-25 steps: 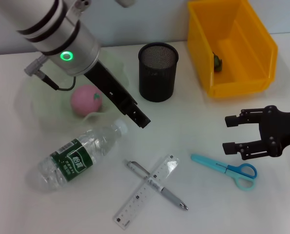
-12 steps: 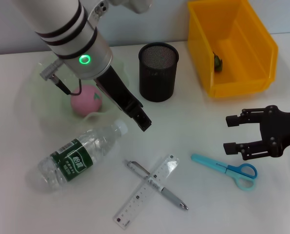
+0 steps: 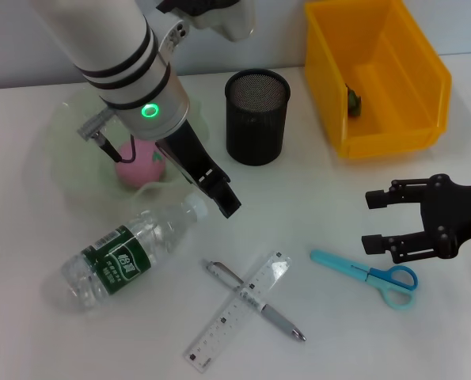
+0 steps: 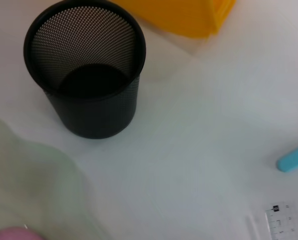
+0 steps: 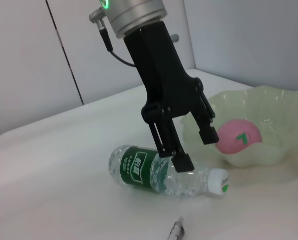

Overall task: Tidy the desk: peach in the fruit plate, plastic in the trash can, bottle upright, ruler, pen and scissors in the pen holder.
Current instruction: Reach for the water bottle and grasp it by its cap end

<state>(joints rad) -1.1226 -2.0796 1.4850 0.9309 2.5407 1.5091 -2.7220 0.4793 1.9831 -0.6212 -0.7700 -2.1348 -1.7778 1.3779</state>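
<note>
The pink peach [image 3: 140,162] lies in the pale green fruit plate [image 3: 57,154]. A clear bottle [image 3: 128,253] with a green label lies on its side, cap toward the plate. My left gripper [image 3: 222,198] hangs open just above its cap end; the right wrist view shows that gripper [image 5: 195,148] with its fingers spread over the bottle [image 5: 164,172]. The clear ruler [image 3: 237,310] and the pen [image 3: 282,323] lie crossed. Blue scissors [image 3: 366,273] lie beside my open right gripper [image 3: 374,218]. The black mesh pen holder [image 3: 256,115] stands upright.
The yellow trash can [image 3: 374,71] stands at the back right with a small dark green thing [image 3: 351,100] inside. In the left wrist view the pen holder [image 4: 86,70] is close, with the scissors' tip [image 4: 295,159] and a ruler corner [image 4: 281,220] at the edge.
My left arm's wrist has swung right and nearer, bringing the gripper a little down toward the bottle's cap. The right arm has not moved.
</note>
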